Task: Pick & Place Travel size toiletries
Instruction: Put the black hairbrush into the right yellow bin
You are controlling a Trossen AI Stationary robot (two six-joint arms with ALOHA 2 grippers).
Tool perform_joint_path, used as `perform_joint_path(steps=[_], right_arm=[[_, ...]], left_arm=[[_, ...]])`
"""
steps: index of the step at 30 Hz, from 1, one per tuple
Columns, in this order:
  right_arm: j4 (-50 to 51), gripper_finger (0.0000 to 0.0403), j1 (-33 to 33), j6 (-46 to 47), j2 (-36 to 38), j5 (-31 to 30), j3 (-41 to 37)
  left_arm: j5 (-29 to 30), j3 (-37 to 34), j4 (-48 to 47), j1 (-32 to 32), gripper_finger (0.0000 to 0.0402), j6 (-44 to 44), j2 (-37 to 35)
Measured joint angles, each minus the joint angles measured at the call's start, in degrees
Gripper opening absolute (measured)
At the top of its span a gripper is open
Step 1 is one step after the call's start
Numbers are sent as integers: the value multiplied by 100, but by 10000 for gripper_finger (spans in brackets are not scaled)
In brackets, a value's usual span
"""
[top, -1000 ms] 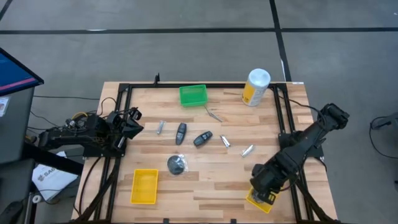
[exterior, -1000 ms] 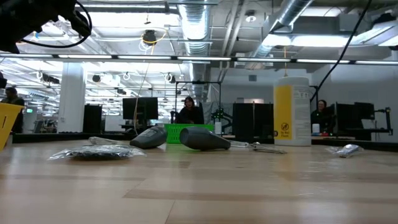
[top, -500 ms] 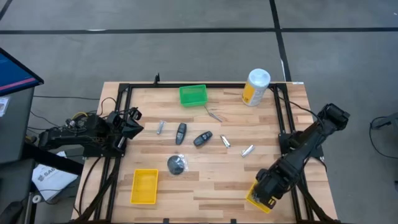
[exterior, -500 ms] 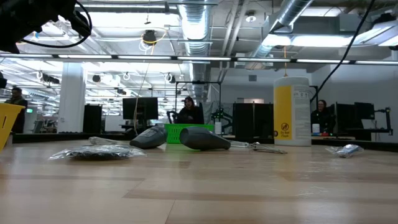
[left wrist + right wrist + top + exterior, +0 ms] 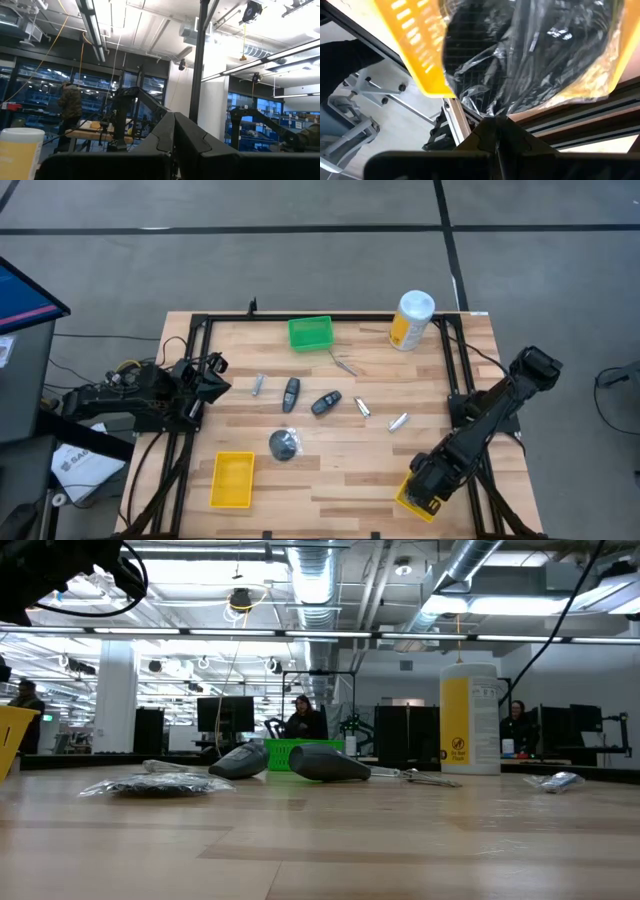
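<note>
My right gripper (image 5: 496, 131) is shut on a black round bundle in clear wrap (image 5: 530, 55), over a yellow tray (image 5: 418, 502) at the table's near right corner. A second black bundle (image 5: 285, 444) lies flat mid-table. Two dark oval pieces (image 5: 290, 393) (image 5: 326, 402) and several silvery pieces (image 5: 257, 384) (image 5: 363, 407) (image 5: 398, 421) lie on the wood. My left gripper (image 5: 214, 372) waits at the table's left edge, shut and empty. My right gripper pinches the edge of the bundle's clear plastic wrap (image 5: 487, 111) between its two fingertips, coming from above. The bundle fills the yellow tray's inside (image 5: 420, 45). I cannot tell whether it rests on the tray floor or hangs just above it.
A green tray (image 5: 311, 332) stands at the far middle, and a white-and-yellow canister (image 5: 411, 320) at the far right. A second yellow tray (image 5: 232, 478) lies near left. A black frame rail (image 5: 190, 430) runs round the table. People sit at desks beyond the far edge (image 5: 303, 720).
My right gripper has gone a little toward the table's near right corner, settling over the yellow tray with the bundle. The other things have kept still.
</note>
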State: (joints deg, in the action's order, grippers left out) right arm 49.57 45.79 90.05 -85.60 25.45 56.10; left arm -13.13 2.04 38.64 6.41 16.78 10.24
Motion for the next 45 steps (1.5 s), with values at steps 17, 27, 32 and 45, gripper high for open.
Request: perform_joint_path(steps=[17,27,32,45], right_arm=[[-38,37,1,-123,0,-1,-16],[-582,150,-103,-280,59,1,-13],[-617,187,-281,-303,313,1,82],[-707,183,-1268,-741,1277,-704,611]], left_arm=[[0,0,1,0,1,1,0],[0,0,2,-1,1,0,0],[-2,0,2,1,1,2,-1],[-17,0,2,-2,1,2,0]])
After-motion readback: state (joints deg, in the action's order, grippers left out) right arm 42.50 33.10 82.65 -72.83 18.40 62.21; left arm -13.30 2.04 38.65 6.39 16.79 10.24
